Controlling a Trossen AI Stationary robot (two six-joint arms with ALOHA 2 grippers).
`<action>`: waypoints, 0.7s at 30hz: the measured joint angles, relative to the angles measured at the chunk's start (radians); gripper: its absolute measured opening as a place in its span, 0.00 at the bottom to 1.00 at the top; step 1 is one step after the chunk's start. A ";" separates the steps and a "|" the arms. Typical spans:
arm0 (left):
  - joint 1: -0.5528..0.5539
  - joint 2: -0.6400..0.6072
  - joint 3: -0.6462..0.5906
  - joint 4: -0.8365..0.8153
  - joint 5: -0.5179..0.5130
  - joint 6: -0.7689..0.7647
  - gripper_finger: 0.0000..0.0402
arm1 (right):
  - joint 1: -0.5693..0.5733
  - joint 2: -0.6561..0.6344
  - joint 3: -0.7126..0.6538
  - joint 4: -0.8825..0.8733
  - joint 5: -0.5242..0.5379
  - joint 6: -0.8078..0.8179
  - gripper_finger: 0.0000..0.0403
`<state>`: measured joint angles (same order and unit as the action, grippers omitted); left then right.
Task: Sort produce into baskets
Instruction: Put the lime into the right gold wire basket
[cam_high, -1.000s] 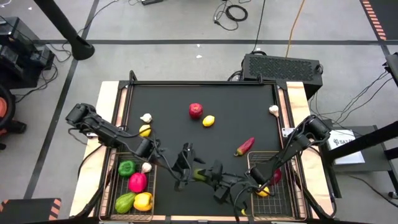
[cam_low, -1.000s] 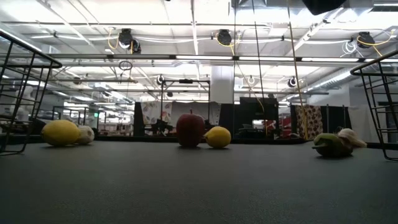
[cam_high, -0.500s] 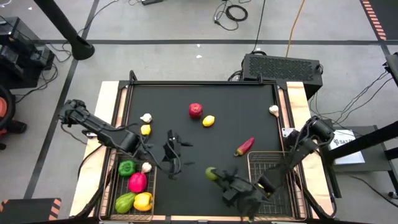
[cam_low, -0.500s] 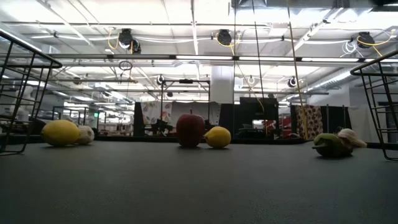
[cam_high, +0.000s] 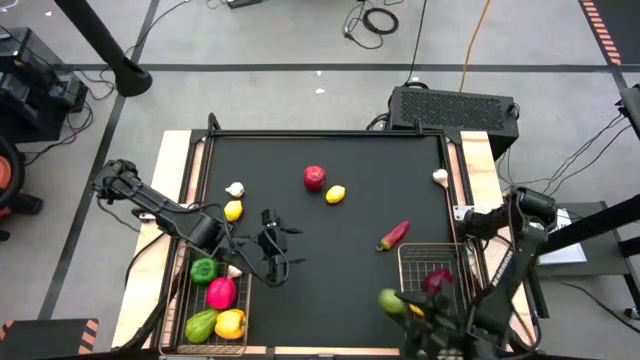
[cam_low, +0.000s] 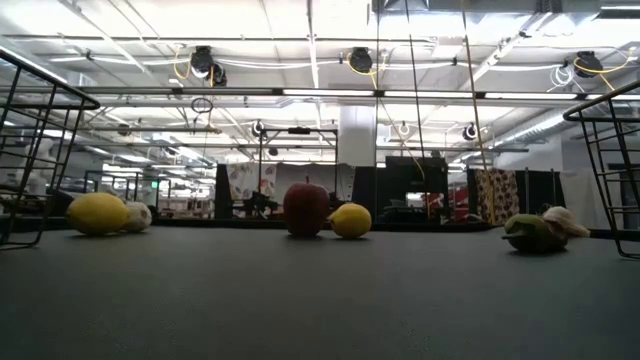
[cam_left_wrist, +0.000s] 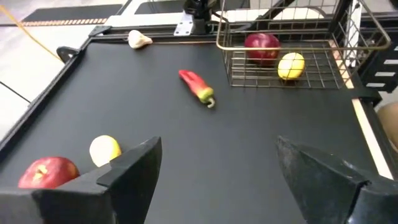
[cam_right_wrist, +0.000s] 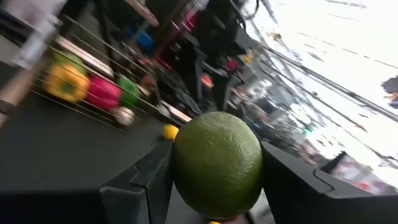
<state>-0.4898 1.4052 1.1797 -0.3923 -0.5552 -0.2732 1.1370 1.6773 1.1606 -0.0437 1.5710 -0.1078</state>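
Step in hand: right end effector (cam_right_wrist: 214, 180) clamps round green lime (cam_high: 390, 299), lower right of high view, just beside gold-rimmed wire basket (cam_high: 405, 252) with red apple (cam_high: 437, 281). Next: carry over rim, release. Left end effector (cam_left_wrist: 217, 171) wide, empty, centre-left worktop (cam_high: 350, 160).

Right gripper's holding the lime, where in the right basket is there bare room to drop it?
Right basket: apple and lemon crowd the middle and the chili's end; the mesh at the near end is bare. Right gripper grips the lime.
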 joint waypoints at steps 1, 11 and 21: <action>-0.002 0.000 0.000 -0.003 0.000 -0.003 0.80 | 0.020 -0.003 0.000 -0.001 -0.001 0.015 0.49; 0.020 0.000 0.000 0.055 -0.052 0.060 0.80 | -0.047 -0.116 0.000 -0.172 -0.009 -0.189 0.49; 0.041 0.000 0.000 0.030 -0.057 0.071 0.79 | -0.243 -0.507 0.001 -0.762 -0.446 0.192 0.49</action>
<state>-0.4483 1.4052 1.1797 -0.3619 -0.6121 -0.2026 0.8945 1.1701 1.1614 -0.8056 1.1253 0.0841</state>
